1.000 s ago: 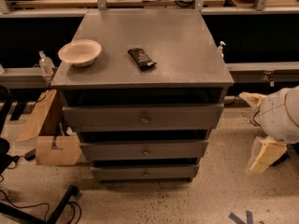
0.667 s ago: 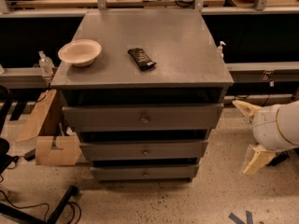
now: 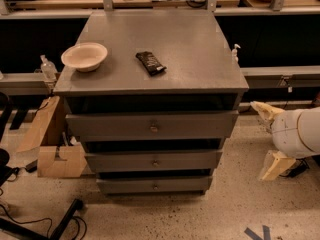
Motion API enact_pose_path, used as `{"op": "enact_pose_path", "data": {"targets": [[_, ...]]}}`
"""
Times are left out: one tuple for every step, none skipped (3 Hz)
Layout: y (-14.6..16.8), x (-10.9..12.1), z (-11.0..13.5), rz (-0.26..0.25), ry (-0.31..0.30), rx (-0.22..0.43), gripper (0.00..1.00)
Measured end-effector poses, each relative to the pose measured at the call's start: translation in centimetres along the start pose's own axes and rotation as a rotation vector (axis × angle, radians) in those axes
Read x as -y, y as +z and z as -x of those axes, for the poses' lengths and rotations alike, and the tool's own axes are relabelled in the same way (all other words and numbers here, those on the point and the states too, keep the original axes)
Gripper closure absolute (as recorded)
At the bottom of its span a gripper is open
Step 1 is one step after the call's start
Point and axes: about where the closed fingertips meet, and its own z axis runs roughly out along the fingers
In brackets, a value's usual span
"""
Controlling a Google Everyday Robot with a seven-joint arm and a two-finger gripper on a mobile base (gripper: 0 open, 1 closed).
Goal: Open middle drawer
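The gripper (image 3: 260,140), at the right edge of the frame, has slid a little closer to the cabinet (image 3: 190,49) with its two fingers wide apart and holding nothing, but the middle drawer (image 3: 125,160), low in the middle, is not touched yet.

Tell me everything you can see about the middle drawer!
The middle drawer is wide, shallow and grey, and it looks like painted metal. It has a plain flat front with one small round knob in the centre. It sits level, second of three, and looks pushed in. Nothing touches it. The gripper hangs off to its right at about its height, jaws apart.
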Motion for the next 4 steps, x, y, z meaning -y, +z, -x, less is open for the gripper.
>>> {"op": "enact_pose_path", "data": {"targets": [[1.1, -1.1, 0.5, 0.001, 0.006, -0.023, 0.00], [4.1, -5.1, 2.5, -0.003, 0.021, 0.005, 0.00], [9.2, -11.0, 4.1, 0.013, 0.026, 0.037, 0.00], [15.0, -15.0, 3.8, 0.020, 0.036, 0.064, 0.00]]}}
